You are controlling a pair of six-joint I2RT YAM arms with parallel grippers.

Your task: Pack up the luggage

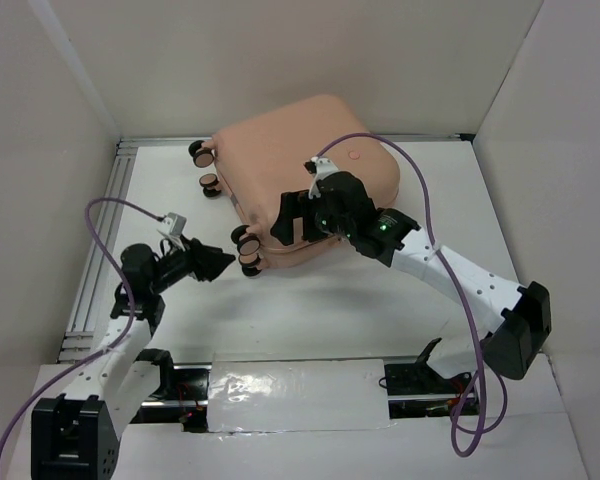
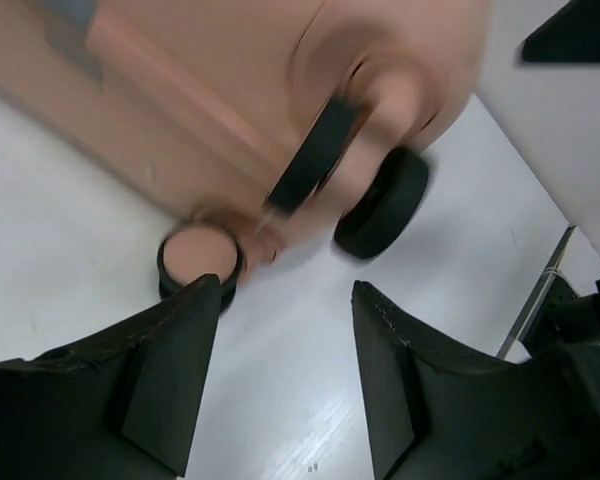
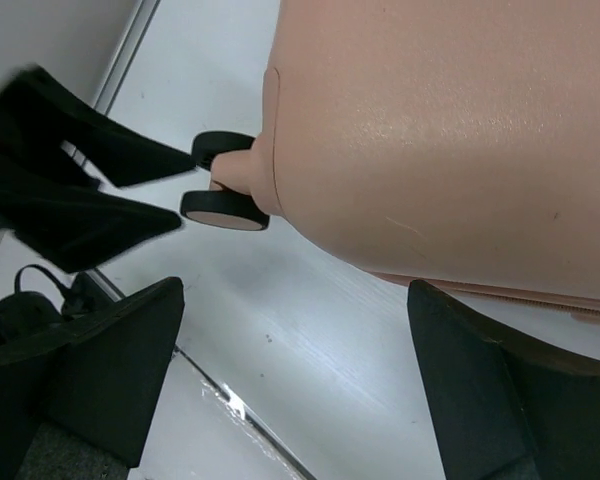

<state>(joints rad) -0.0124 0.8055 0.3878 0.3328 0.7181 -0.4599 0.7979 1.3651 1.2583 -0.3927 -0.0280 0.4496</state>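
Luggage: the peach-pink luggage (image 1: 300, 180) lies flat and shut on the white table (image 1: 380, 310), toward the far middle, with its wheels facing left
Hidden: the shut shell keeps the inside out of sight, and from above the right arm covers part of its near edge
Cut off: each wrist view catches only one corner of the shell; the left wrist view is smeared, so the seam there is hard to read
Wheels: a near pair (image 1: 248, 250) and a far pair (image 1: 202, 165) stick out past the left side
Left gripper: the left gripper (image 1: 220, 262) is raised just beside the near pair, jaws apart with bare table between them; I cannot tell whether one fingertip touches a wheel
Right gripper: the right gripper (image 1: 302, 215) hangs over the shell's near left part, jaws spread wide, nothing held
Edges: white walls close the far, left and right sides, and a metal rail (image 1: 95, 260) runs along the left edge
Open room: bare table lies between the shell's near edge and the arm bases, and to the shell's right
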